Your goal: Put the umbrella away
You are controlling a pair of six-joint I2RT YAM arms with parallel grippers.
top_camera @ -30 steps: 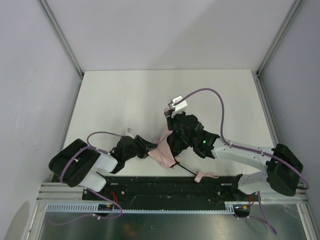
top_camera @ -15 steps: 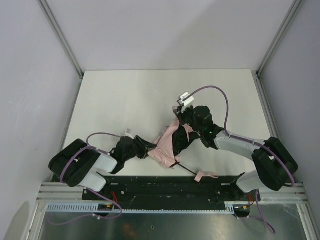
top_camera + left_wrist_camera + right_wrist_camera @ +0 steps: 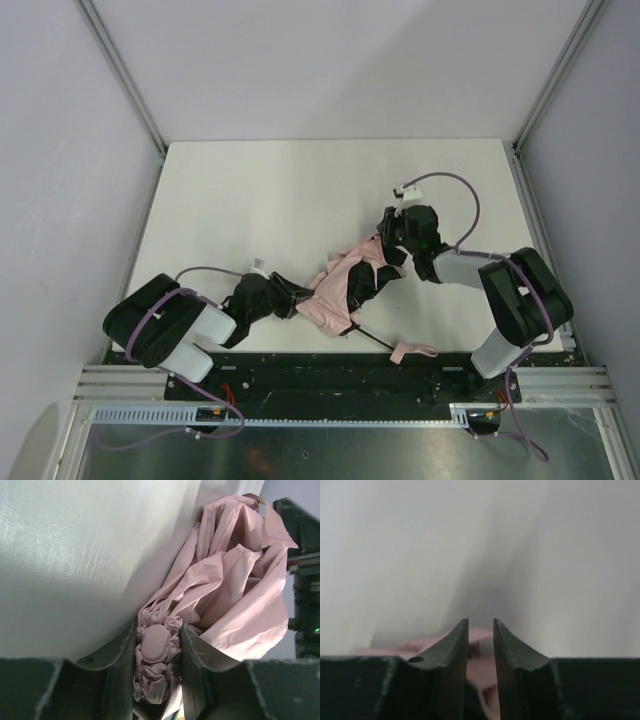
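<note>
Right fingers (image 3: 454, 647) have parted; umbrella (image 3: 338, 288) fabric drawn out rightward.

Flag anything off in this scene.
Umbrella isn't furled: canopy is a loose crumpled heap, only its tip pinched in the left gripper. Shaft sticks out and the handle lies past the table's near edge.

surface: white table (image 3: 300, 190) | on it: pink umbrella (image 3: 335, 295), cloth crumpled, near front edge | black shaft (image 3: 372, 340) leading to handle (image 3: 412, 352) at edge
</note>
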